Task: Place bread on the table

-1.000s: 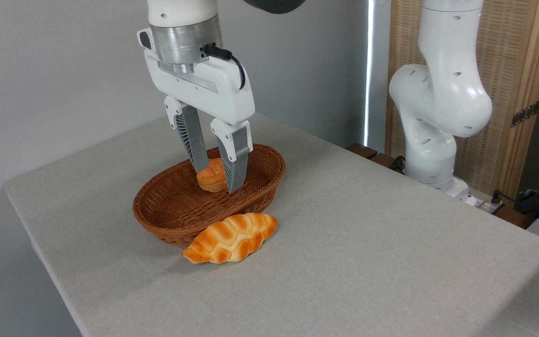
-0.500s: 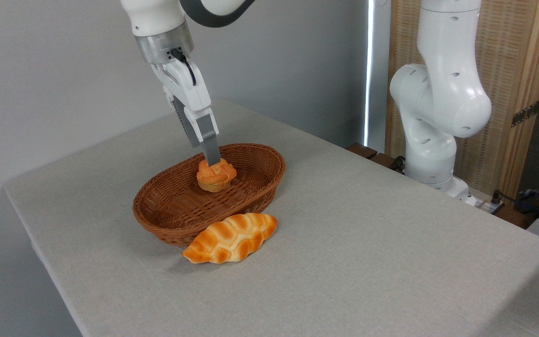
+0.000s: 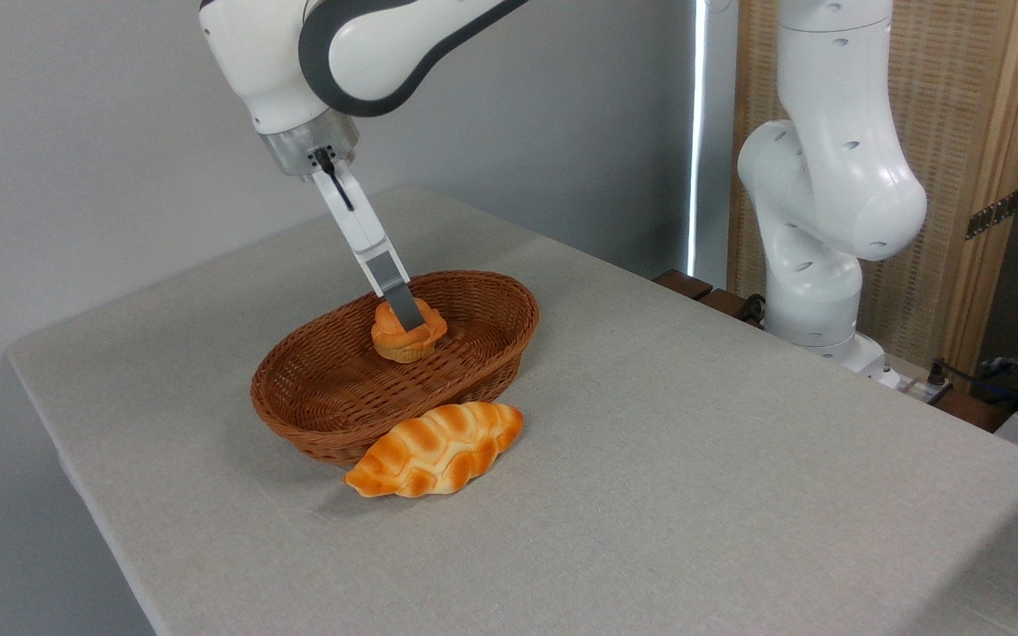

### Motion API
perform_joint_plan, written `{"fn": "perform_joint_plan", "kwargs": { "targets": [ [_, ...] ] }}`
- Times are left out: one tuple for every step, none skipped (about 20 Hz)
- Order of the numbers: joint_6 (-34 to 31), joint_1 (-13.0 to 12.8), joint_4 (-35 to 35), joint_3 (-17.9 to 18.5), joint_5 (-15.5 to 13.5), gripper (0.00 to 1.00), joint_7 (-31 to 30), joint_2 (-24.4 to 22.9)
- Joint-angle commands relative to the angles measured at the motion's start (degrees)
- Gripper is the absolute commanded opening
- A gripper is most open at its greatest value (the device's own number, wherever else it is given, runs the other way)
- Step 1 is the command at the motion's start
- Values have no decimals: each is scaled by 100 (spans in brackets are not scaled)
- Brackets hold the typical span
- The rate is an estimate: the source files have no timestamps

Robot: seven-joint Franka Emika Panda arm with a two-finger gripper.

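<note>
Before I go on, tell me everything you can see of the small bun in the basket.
The bread is a small round bun with a darker orange, crinkled top and a pale golden base, looking soft and glossy. It sits upright on the woven floor of the brown wicker basket, toward the far side, apart from the rim. The gripper, seen edge-on, reaches down onto its top; one grey finger overlaps it. Whether the fingers pinch it cannot be told.

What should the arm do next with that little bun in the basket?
Probably lower slightly and close the jaws on the bun. The gripper sits edge-on at the bread, which is inside the basket. Whether the jaws have closed is unclear, so check that first.
</note>
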Motion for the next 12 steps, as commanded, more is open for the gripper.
{"fn": "perform_joint_plan", "kwargs": {
  "targets": [
    [-32,-51,62,-68,69,100,88,41],
    [-32,-77,62,-68,69,100,88,76],
    [-32,-86,62,-68,69,100,96,111],
    [-23,-95,62,-68,69,100,96,146],
    [-6,-95,62,-77,69,100,96,173],
    [29,-121,62,-85,69,100,96,199],
    [56,-147,62,-85,78,100,96,252],
    [108,-156,62,-77,78,100,96,304],
    [196,-156,62,-85,87,100,96,357],
    [301,-156,62,-77,87,100,105,427],
    [363,-156,62,-77,87,100,105,454],
    [364,-156,62,-77,87,100,105,472]
  ]
}}
